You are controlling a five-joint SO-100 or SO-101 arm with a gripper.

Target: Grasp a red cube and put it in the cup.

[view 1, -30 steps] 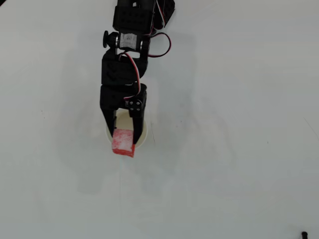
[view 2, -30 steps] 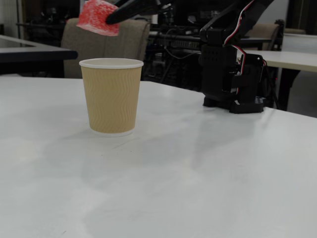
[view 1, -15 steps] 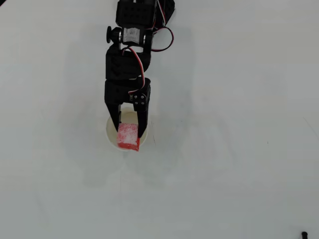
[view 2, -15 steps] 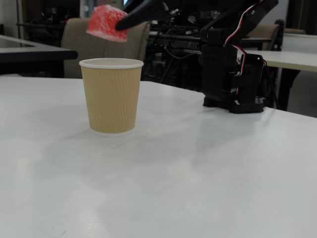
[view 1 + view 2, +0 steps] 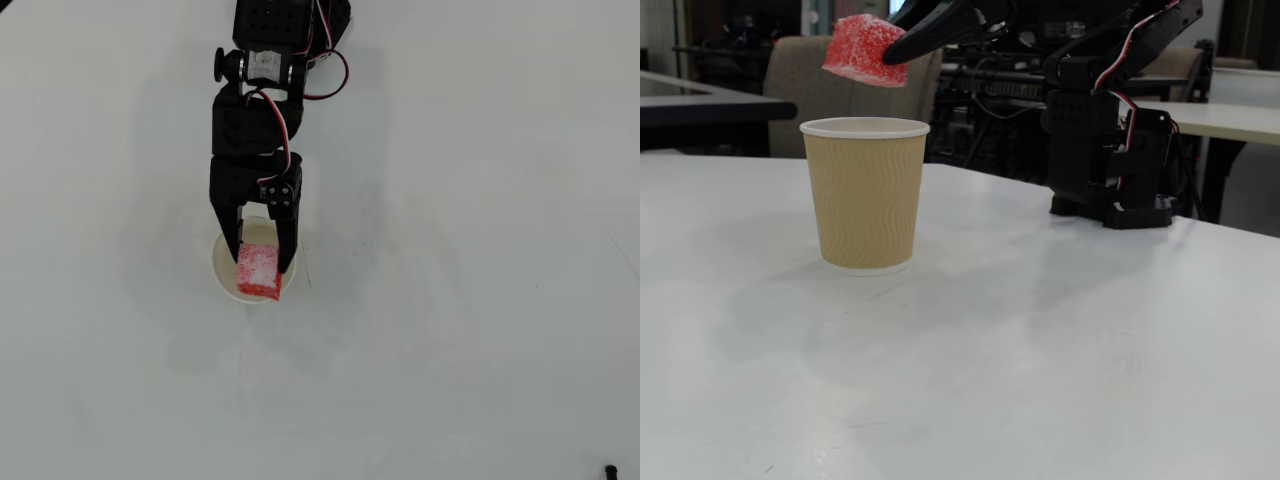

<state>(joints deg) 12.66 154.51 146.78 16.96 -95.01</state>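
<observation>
The red cube (image 5: 259, 270) with a whitish scuffed top is held in the air between the black fingers of my gripper (image 5: 262, 268), which is shut on it. In the fixed view the red cube (image 5: 863, 49) hangs a little above the rim of the cup (image 5: 865, 193), a tan ribbed paper cup with a white rim standing upright on the table. From overhead, the cup (image 5: 222, 266) shows as a white ring under the fingers, and the cube covers its lower right part, slightly overlapping the rim.
The arm's black base (image 5: 1108, 150) stands on the white table (image 5: 1040, 340) to the right of the cup in the fixed view. Chairs and desks fill the background. A small dark object (image 5: 610, 469) lies at the overhead view's bottom right corner.
My gripper has drawn back toward the arm's base with the cube, still over the cup's opening. The cup has not moved.
</observation>
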